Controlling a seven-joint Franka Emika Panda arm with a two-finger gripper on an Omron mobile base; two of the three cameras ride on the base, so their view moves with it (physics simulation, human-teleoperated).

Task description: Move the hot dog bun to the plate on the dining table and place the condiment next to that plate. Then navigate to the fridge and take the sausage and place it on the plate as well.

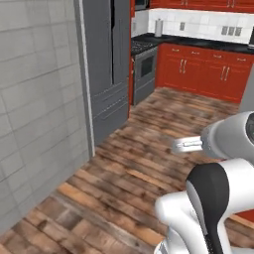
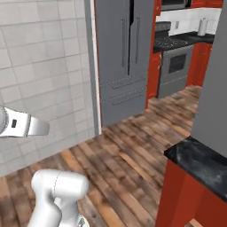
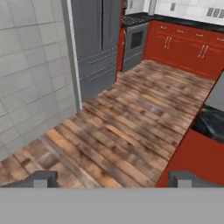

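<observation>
The tall dark grey fridge stands ahead to the left across the wooden floor, its long bar handles facing me and its lower drawers closed. My gripper is open and empty, hanging over the floor well short of the fridge, with both fingertips spread wide. A corner of the dining table, black marble on a red base, lies close on my right. The hot dog bun, the plate, the condiment and the sausage are out of view.
A grey tiled wall runs along the left up to the fridge. Right of the fridge sits a grey oven, then red base cabinets. Open wooden floor lies between me and them.
</observation>
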